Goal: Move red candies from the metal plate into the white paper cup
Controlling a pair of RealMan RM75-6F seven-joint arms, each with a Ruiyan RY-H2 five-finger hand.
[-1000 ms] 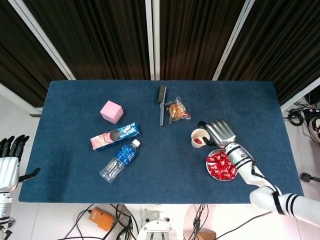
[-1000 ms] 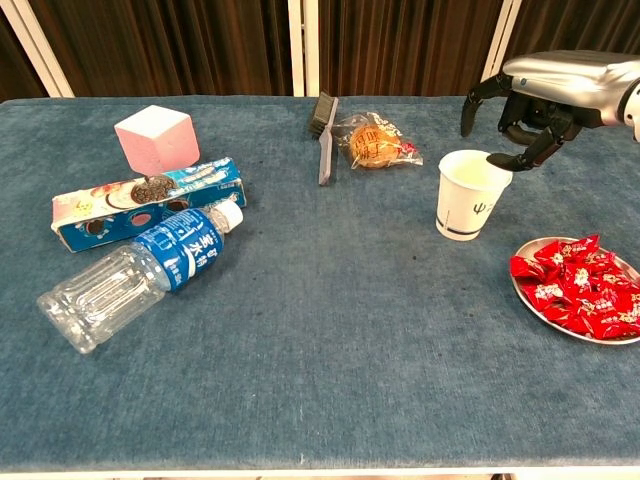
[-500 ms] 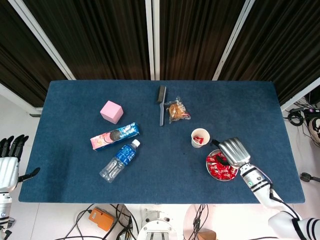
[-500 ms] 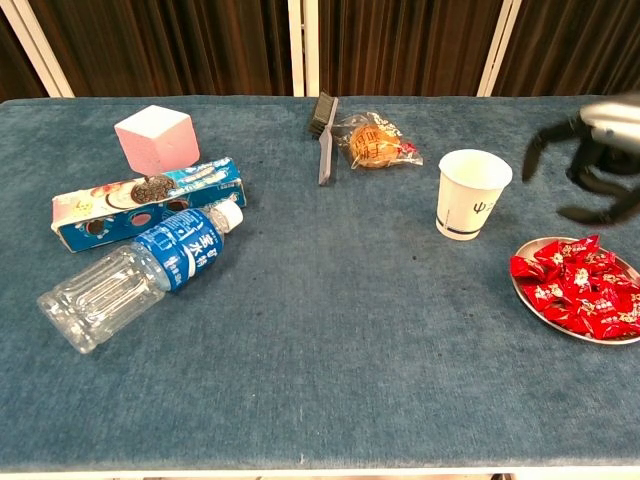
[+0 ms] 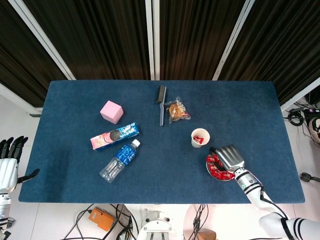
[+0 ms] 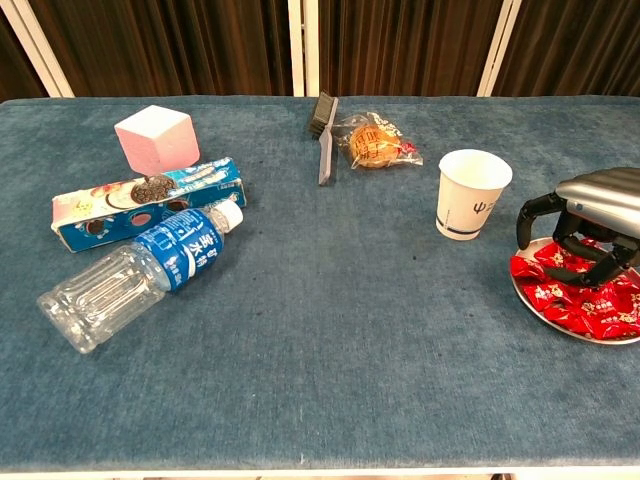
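Note:
The metal plate (image 5: 209,170) (image 6: 526,299) sits near the table's front right, heaped with red candies (image 5: 219,173) (image 6: 590,302). My right hand (image 5: 229,156) (image 6: 588,212) hovers low over the plate, its fingers curled down and touching the top candies, with the thumb over the candies. I see no candy pinched. The white paper cup (image 5: 200,137) (image 6: 471,193) stands upright just left of the plate, and the head view shows red candy (image 5: 198,139) inside it. My left hand (image 5: 8,161) hangs off the table's left edge, fingers straight, holding nothing.
A clear water bottle (image 6: 135,270) lies on its side at front left, beside a cookie box (image 6: 148,202) and a pink cube (image 6: 157,137). A black brush (image 6: 323,135) and a bagged pastry (image 6: 375,143) lie at the back centre.
My right hand has left the cup, swung right and toward the front, and dropped onto the plate of candies. The cup now holds red candy. The left hand stayed put.

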